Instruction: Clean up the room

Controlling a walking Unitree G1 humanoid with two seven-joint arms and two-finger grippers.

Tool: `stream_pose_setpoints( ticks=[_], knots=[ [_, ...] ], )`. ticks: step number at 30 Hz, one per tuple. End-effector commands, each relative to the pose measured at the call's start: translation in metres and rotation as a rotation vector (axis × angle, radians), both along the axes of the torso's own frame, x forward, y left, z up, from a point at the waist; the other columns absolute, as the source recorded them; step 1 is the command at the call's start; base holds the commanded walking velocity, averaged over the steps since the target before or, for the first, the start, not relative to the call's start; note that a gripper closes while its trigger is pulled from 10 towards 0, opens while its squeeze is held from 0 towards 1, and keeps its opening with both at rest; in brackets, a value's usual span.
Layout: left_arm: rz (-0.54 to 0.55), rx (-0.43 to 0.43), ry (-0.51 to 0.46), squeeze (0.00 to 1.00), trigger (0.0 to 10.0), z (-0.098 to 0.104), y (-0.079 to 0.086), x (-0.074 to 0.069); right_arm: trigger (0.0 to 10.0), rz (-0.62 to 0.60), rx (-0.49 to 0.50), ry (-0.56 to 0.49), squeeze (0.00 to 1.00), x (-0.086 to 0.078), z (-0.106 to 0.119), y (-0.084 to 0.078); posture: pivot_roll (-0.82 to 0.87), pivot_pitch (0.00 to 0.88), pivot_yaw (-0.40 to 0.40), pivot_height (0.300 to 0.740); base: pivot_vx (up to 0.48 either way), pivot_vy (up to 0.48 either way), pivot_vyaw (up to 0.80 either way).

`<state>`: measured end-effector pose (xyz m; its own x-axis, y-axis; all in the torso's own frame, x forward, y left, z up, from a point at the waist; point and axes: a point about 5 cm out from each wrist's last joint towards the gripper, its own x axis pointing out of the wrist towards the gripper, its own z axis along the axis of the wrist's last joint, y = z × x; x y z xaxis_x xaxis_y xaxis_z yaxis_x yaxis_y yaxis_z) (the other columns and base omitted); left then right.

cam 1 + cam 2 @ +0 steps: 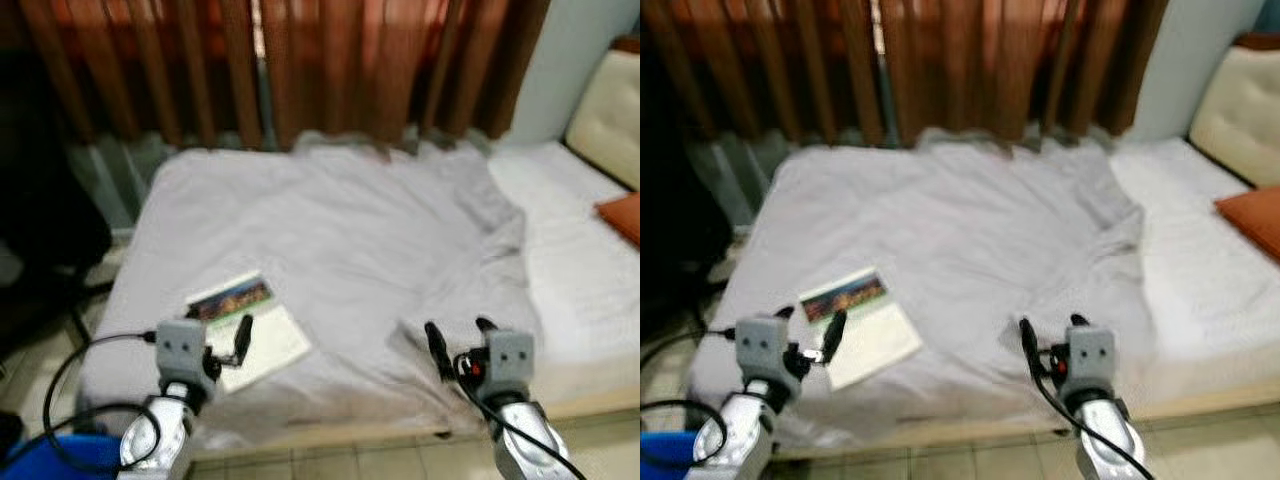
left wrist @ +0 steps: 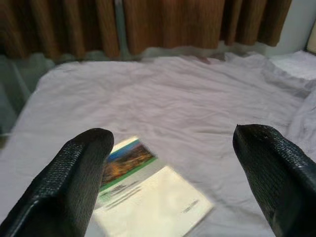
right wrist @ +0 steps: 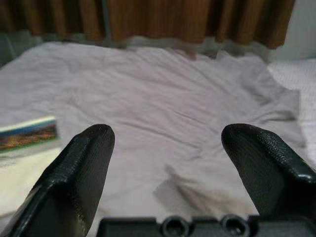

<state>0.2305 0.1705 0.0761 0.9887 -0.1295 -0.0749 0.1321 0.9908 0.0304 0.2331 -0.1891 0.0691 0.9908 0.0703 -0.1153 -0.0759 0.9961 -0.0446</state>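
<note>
The bed (image 1: 330,220), under a rumpled pale sheet (image 1: 400,250), served as the landmark. At its near left corner lay a booklet (image 1: 250,330), flat on the sheet. The left gripper (image 2: 170,168) hovered well above it, fingers spread wide. The right gripper (image 3: 165,163) hung over the bed's near edge further right, also spread, with nothing between its fingers. A thin booklet on soft cloth could slide away or bring a fold of sheet with it, should the fingers close too shallow.

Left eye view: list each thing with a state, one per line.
Booklet: closed, flat on the bed's near left part.
Bedsheet: spread, rumpled toward the right.
Curtains: drawn shut.
Left pincer: open, over the booklet's near edge.
Right pincer: open, above the sheet.
</note>
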Motion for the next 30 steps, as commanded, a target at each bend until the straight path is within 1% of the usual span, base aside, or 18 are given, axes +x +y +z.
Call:
stream_pose_setpoints(
  ticks=[1,2,4,5,7,16,18,25,26,30],
  knots=[
    [0.032,0.043,-0.013,0.0,10.0,0.001,0.004,0.0,10.0,0.028,0.028,-0.003,0.0,0.005,0.003,0.006,0.04,0.0,-0.058,0.74,0.0,0.0,0.0],
    [0.021,0.025,0.008,0.0,10.0,0.0,0.002,0.002,10.0,0.044,0.034,0.004,0.0,0.006,0.002,0.009,0.04,0.0,-0.059,0.74,0.0,0.0,0.0],
    [0.015,0.015,0.005,0.0,10.0,0.001,0.001,0.002,10.0,0.05,0.037,0.009,0.0,0.007,0.001,0.011,0.04,0.0,-0.059,0.74,0.0,0.0,0.0],
    [0.024,-0.012,0.015,0.0,10.0,0.001,0.0,0.004,10.0,0.067,0.039,0.021,0.0,0.007,0.0,0.014,0.04,0.0,-0.059,0.74,0.469,0.0,0.0],
    [0.032,-0.025,0.025,0.0,10.0,0.0,-0.001,0.004,10.0,0.076,0.04,0.025,0.0,0.007,-0.001,0.016,0.04,0.0,-0.058,0.74,0.474,0.0,0.0],
    [0.035,-0.037,0.04,0.0,10.0,-0.002,-0.001,0.007,10.0,0.096,0.038,0.027,0.0,0.01,0.0,0.019,0.03,0.0,-0.05,0.74,0.48,0.0,0.0],
    [0.034,-0.053,0.047,0.0,10.0,-0.002,-0.003,0.007,10.0,0.102,0.032,0.029,0.0,0.011,0.0,0.018,0.02,0.003,-0.049,0.74,0.48,0.0,0.0],
    [0.048,-0.084,0.06,0.0,10.0,-0.004,-0.005,0.006,10.0,0.116,0.029,0.04,0.0,0.011,-0.001,0.019,0.02,0.007,-0.049,0.74,0.477,0.0,0.0],
    [0.065,-0.095,0.062,0.0,10.0,-0.005,-0.004,0.005,10.0,0.13,0.031,0.046,0.0,0.011,-0.002,0.021,0.02,0.009,-0.05,0.74,0.446,0.0,0.0],
    [0.064,-0.088,0.063,0.0,10.0,-0.005,-0.004,0.005,10.0,0.147,0.033,0.059,0.0,0.01,-0.003,0.023,0.03,0.014,-0.053,0.74,0.442,0.0,0.0]
  ],
)
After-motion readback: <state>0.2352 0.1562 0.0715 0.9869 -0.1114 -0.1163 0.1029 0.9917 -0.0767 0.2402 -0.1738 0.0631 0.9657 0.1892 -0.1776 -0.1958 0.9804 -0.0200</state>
